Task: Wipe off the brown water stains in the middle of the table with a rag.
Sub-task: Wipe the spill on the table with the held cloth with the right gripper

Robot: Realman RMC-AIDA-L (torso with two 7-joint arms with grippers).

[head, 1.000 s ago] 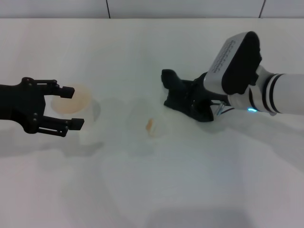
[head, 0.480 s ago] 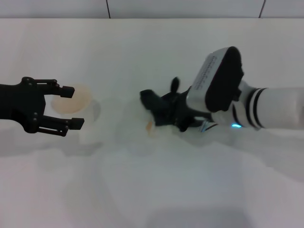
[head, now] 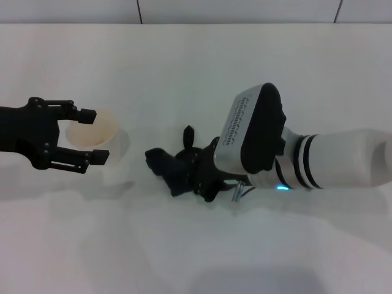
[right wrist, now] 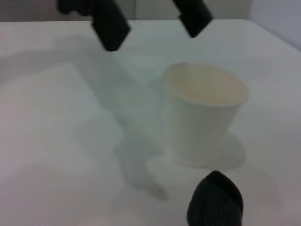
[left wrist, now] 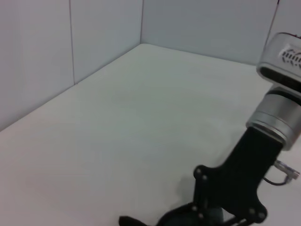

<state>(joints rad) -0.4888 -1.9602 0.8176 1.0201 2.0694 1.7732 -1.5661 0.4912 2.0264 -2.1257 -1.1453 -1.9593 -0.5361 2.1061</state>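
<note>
My right gripper (head: pixel 197 176) is shut on the black rag (head: pixel 166 169) and presses it onto the white table (head: pixel 196 73) near the middle. The rag's tip (right wrist: pixel 214 203) also shows in the right wrist view. The brown water stains are hidden; none shows around the rag. My left gripper (head: pixel 92 136) hangs open at the left, its two fingers either side of the translucent cup (head: pixel 105 139) as seen from the head. In the left wrist view the right arm (left wrist: pixel 249 174) comes down to the table.
The whitish cup (right wrist: pixel 204 117) stands upright a short way left of the rag, with the left gripper's fingers (right wrist: pixel 110 26) above and behind it. Pale wall panels (left wrist: pixel 70 42) border the table's far side.
My right gripper has dragged the rag leftwards and nearer across the middle of the table, over the small orange-brown spot, which no longer shows. The left arm has stayed still.
</note>
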